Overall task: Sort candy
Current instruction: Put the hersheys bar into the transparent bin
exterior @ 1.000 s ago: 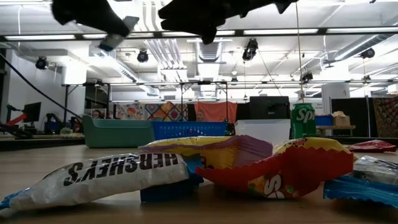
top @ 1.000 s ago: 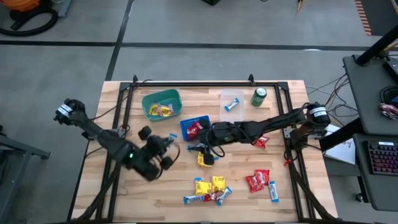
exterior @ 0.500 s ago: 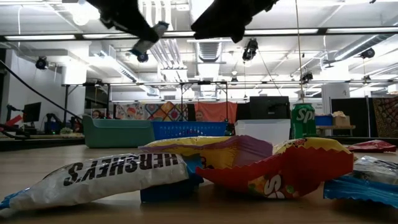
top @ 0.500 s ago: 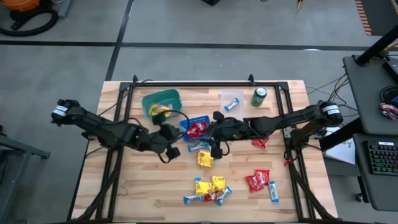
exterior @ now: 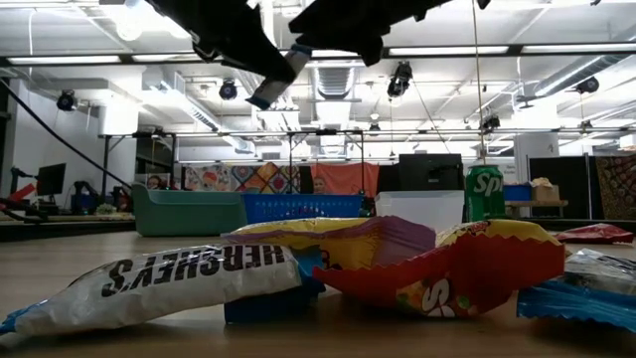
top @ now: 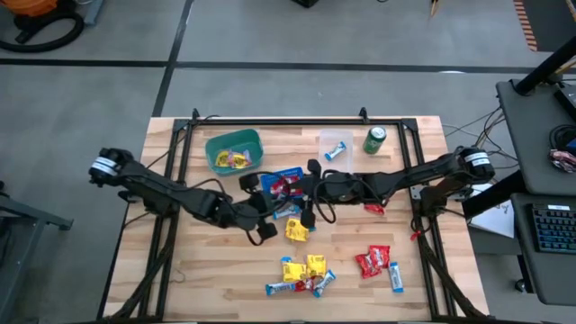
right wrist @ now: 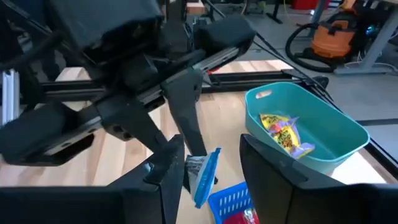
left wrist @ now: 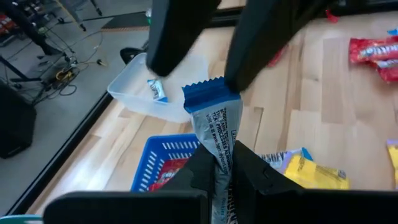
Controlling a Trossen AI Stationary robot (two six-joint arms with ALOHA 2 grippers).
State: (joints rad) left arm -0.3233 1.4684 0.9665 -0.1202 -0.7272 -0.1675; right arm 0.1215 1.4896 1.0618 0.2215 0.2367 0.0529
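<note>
two dark jointed arms [top: 171,191] with white-banded shoulder joints, black cables and flat matte-black fingers [left wrist: 171,31].

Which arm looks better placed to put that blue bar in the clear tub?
Probably the right: its tool is open at the bar, which the left tool grips, and the tub lies on the right arm's side.
</note>
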